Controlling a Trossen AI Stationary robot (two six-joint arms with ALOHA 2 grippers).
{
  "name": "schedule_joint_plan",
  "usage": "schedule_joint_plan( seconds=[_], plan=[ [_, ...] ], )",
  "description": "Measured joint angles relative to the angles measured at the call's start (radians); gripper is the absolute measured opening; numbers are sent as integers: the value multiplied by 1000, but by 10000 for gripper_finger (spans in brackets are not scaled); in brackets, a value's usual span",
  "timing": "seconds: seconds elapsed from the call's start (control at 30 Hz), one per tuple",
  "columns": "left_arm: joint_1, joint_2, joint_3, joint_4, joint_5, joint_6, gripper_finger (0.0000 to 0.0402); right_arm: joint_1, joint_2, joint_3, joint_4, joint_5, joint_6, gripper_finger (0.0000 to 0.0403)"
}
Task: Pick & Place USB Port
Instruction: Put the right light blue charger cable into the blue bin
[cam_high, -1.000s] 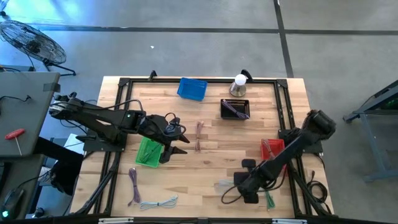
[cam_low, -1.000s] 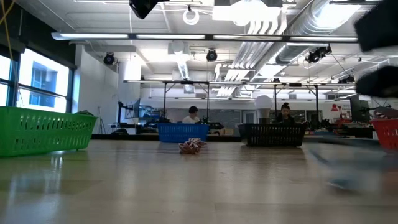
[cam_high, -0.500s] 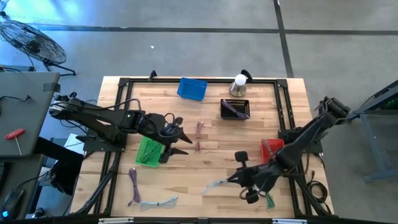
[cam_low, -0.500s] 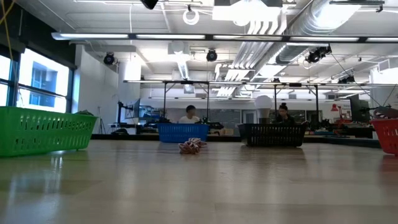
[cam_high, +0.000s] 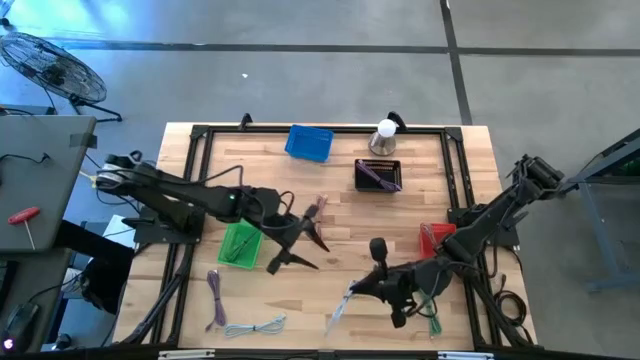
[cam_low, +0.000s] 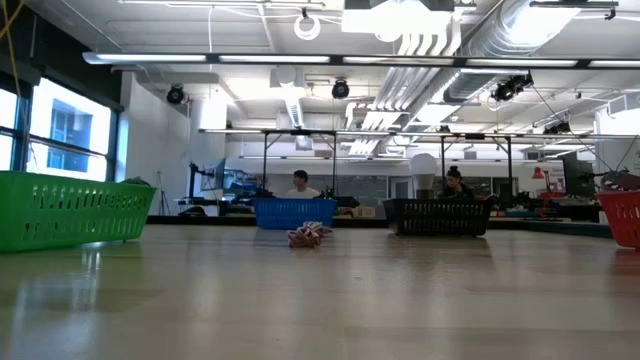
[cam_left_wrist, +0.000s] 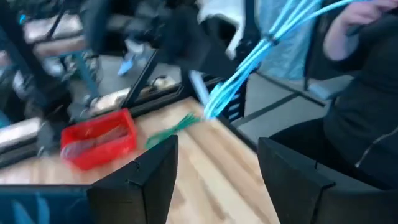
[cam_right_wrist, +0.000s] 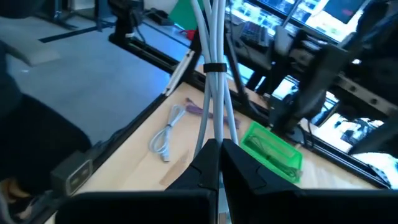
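Two arms over the wooden table (cam_high: 330, 150), one carrying a cable.

From the left we see the green basket (cam_high: 240, 244), then the left gripper (cam_high: 300, 245) spread open above the boards; further right, the right gripper (cam_high: 368, 288) pinches the white USB cable (cam_high: 338, 305), lifted before the red basket (cam_high: 436, 238).

— What sort of place is this looking like?
— A big open robotics lab. Ducts (cam_low: 440, 60) and lamps are hanging from a bare ceiling, and people (cam_low: 298, 184) are sitting at benches far behind the wooden table (cam_low: 320, 290).
— Anything else?
— A fan (cam_high: 50, 65) is standing on the concrete floor (cam_high: 300, 80).
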Motion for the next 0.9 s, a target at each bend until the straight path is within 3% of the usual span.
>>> schedule_joint_plan(
  seconds=[0.27,0.6,0.9],
  plan=[
    [-48,81,0,121,56,150,215,-43,0,0,1,9,41,0],
    [-114,73,1,150,-72,279,215,-80,30,2,41,2,76,0],
    [-112,73,1,162,-69,303,215,-118,74,2,85,-47,75,0]
  ],
)
